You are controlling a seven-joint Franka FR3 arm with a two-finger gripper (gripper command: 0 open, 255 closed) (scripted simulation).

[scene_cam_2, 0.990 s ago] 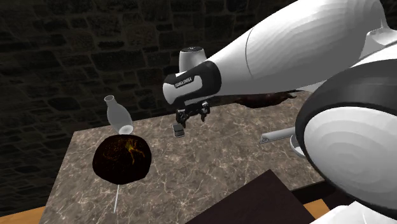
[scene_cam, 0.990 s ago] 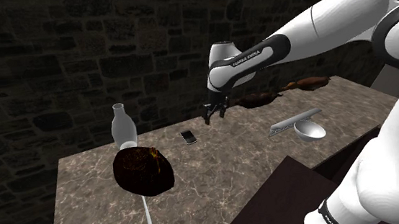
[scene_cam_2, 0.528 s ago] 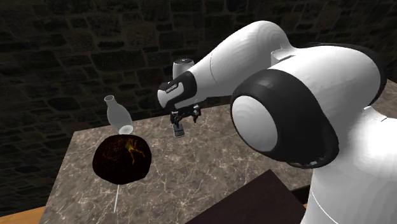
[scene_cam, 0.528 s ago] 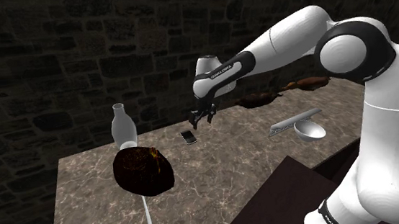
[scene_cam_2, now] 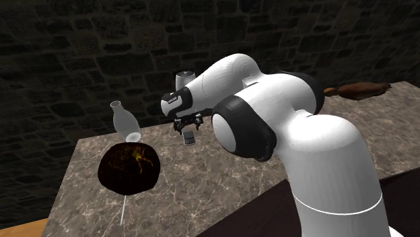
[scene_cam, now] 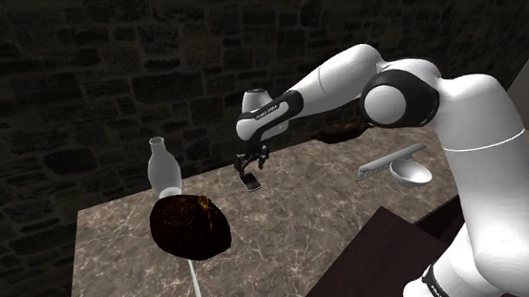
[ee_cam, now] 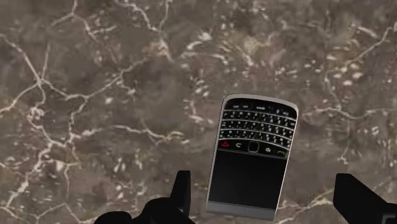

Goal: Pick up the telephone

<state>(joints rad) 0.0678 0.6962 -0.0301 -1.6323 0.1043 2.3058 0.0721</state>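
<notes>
The telephone point(ee_cam: 251, 156) is a small black handset with a keypad, a dark screen and a silver rim, lying flat on the brown marbled table point(scene_cam: 296, 217). In the shoulder view the telephone point(scene_cam: 251, 182) lies near the table's far edge, and it shows as the telephone point(scene_cam_2: 190, 137) in the second exterior view. My black gripper point(scene_cam: 252, 159) hangs just above it, pointing down, also seen as the gripper point(scene_cam_2: 188, 123). In the wrist view the gripper point(ee_cam: 267, 203) is open, its two fingertips point(ee_cam: 181, 194) standing apart on either side of the phone without touching it.
A pale bottle point(scene_cam: 163, 167) and a dark rounded lump point(scene_cam: 189, 225) stand toward the shoulder view's left. A white bowl point(scene_cam: 411, 172) and a flat grey bar point(scene_cam: 391, 160) lie at the right, brown objects point(scene_cam: 343, 132) behind. A dark stone wall backs the table.
The arm has swung toward the shoulder view's left and lowered; the gripper went from right of the phone to directly above it. The phone has not moved.
</notes>
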